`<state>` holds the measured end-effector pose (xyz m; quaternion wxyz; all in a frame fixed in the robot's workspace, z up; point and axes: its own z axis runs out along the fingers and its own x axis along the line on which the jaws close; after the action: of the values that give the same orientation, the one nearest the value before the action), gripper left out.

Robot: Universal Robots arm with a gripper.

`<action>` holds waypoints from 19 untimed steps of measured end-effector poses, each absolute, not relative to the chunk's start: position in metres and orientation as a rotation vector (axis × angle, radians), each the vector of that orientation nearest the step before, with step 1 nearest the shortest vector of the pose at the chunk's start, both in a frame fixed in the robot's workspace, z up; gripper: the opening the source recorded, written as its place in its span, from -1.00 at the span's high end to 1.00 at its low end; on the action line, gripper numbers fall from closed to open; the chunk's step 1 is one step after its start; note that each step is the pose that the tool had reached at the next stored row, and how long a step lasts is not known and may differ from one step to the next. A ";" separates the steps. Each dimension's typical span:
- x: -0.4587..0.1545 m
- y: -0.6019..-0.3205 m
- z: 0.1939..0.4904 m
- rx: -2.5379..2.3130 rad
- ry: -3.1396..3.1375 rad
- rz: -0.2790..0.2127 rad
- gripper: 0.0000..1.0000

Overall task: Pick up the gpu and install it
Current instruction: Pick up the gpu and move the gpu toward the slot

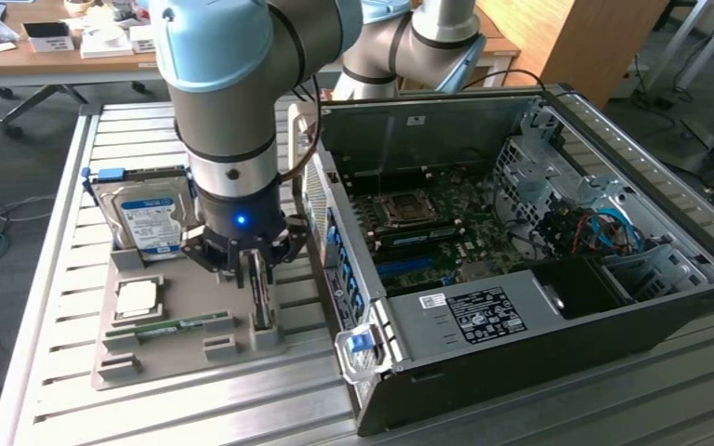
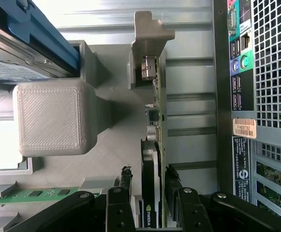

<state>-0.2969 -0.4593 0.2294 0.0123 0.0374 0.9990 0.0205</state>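
The gpu (image 1: 261, 305) stands on its edge in a slot of the grey holder tray (image 1: 183, 360), beside the open computer case (image 1: 654, 307). In the wrist view the gpu (image 2: 155, 121) appears edge-on, with its silver bracket (image 2: 147, 34) at the far end and the black fan face near my fingers. My gripper (image 1: 254, 271) is down over the card. One finger (image 2: 125, 181) sits by the fan side and the other finger (image 2: 173, 181) lies against the board side. The gripper (image 2: 149, 178) is still part open around the gpu, which still sits in its slot.
On the tray are a silver hard drive (image 1: 152, 218) with a blue-white label, a square processor (image 1: 138, 297) and a narrow green memory stick (image 1: 171, 327). A grey tray post (image 2: 48, 118) rises close beside the card. The case's rear panel (image 2: 256, 96) stands just past the card.
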 end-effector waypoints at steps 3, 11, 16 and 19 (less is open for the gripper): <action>-0.296 -0.459 0.229 0.117 3.114 0.064 0.17; -0.294 -0.459 0.228 0.117 3.114 0.064 0.17; -0.294 -0.459 0.227 0.117 3.114 0.064 0.17; -0.294 -0.459 0.227 0.117 3.114 0.064 0.17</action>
<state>-0.2939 -0.4593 0.2267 0.0123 0.0374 0.9990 0.0205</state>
